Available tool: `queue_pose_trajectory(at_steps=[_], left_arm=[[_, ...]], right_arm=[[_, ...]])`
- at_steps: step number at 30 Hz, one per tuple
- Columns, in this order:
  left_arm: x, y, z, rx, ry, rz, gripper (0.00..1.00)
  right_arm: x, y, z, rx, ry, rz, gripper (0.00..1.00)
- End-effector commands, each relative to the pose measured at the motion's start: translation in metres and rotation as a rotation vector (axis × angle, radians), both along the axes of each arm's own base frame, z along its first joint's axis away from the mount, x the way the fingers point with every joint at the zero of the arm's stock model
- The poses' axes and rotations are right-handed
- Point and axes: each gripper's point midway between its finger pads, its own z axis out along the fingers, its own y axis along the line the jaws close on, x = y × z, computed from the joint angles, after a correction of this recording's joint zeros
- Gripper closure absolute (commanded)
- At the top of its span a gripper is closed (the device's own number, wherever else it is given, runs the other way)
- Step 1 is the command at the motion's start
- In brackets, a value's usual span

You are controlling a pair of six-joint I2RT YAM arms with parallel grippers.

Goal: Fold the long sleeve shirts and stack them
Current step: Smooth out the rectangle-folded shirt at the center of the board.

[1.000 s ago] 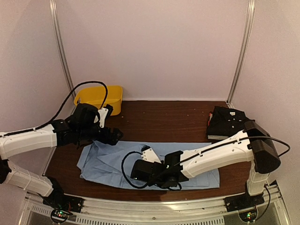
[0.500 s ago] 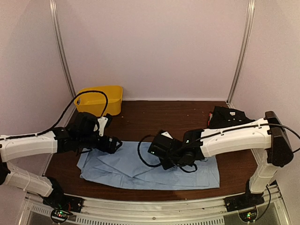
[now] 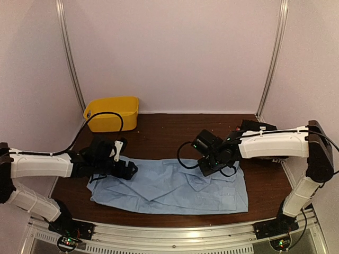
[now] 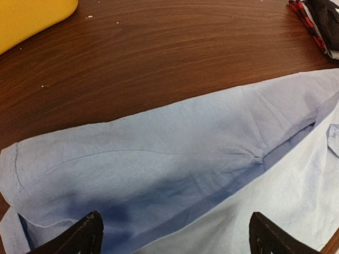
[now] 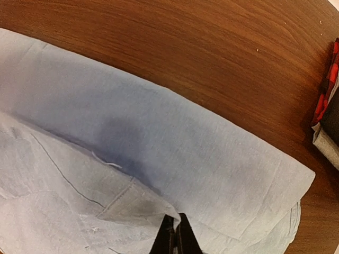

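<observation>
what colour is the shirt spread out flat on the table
Light blue, plain with no pattern. The shirt is partly hidden by the grippers in the top external view.

A robotics lab test cell. Closed in at the back and both sides by plain pale panels [image 3: 175,53], with bare metal uprights [image 3: 70,53] at the far corners of the bench [image 3: 169,135]. Dark wood-grain bench top, fronted by a ribbed metal rail [image 3: 175,241] along its near edge. Mounted on that rail, a white-and-black left arm [image 3: 39,165] and right arm [image 3: 275,144], with loose black cables [image 3: 106,112] and small lit status lights [image 3: 67,242] at the bases. Sparse props laid out: a yellow plastic bin [image 3: 112,106] at the far left corner, a light blue shirt [image 3: 169,185] spread out, a folded dark shirt [image 3: 257,126] at the right edge.
</observation>
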Motion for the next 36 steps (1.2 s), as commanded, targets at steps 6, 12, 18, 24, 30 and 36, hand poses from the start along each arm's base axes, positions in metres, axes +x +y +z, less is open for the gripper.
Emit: queue_pose_trajectory(at_steps=[6,12,18,24,30,36], left_arm=[[0.016,0.000,0.004,-0.015,-0.051,0.057,0.02],[0.018,0.005,-0.002,0.025,-0.050,0.071,0.02],[0.015,0.011,-0.011,0.056,-0.036,0.080,0.02],[0.013,0.014,-0.015,0.063,-0.028,0.084,0.02],[0.013,0.011,-0.015,0.053,-0.025,0.079,0.02],[0.010,0.014,-0.017,0.047,-0.019,0.085,0.02]], right_arm=[[0.038,-0.007,0.005,0.136,-0.023,0.000,0.92],[0.051,-0.013,-0.005,0.182,-0.005,-0.007,0.82],[0.055,-0.021,-0.014,0.213,0.009,-0.031,0.74],[0.054,-0.020,-0.011,0.297,-0.010,-0.075,0.58],[0.053,-0.014,-0.015,0.398,0.001,-0.100,0.50],[0.048,-0.014,-0.029,0.408,0.034,-0.111,0.53]])
